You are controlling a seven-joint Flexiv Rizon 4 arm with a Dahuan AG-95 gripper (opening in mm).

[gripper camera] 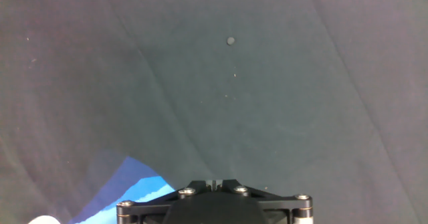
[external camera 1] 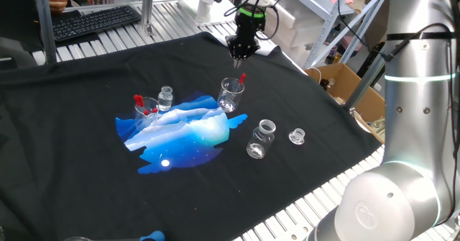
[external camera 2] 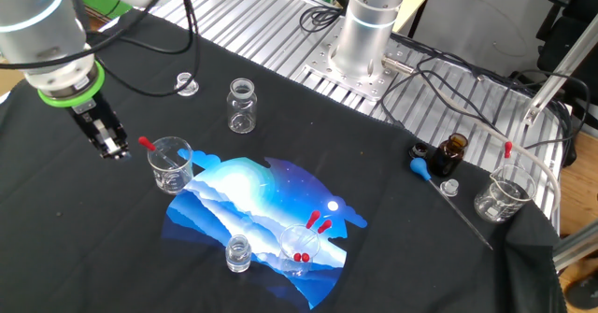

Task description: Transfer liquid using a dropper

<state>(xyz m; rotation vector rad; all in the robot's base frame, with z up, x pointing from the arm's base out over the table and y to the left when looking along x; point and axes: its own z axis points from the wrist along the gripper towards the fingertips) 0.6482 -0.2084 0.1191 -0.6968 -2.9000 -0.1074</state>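
The gripper (external camera 2: 114, 151) hangs above the black cloth (external camera 2: 392, 220), jaws apparently pressed together, at nine o'clock from the dropper (external camera 2: 152, 148) standing in a beaker (external camera 2: 172, 168).

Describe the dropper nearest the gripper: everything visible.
The dropper is a thin clear tube with a small red bulb at its upper end. It stands tilted in a small clear glass beaker, leaning on the rim, with the bulb poking out toward the gripper. The beaker stands on the black cloth at the edge of the blue print. The shut gripper hangs beside it, not touching it. Any liquid inside is too small to tell.
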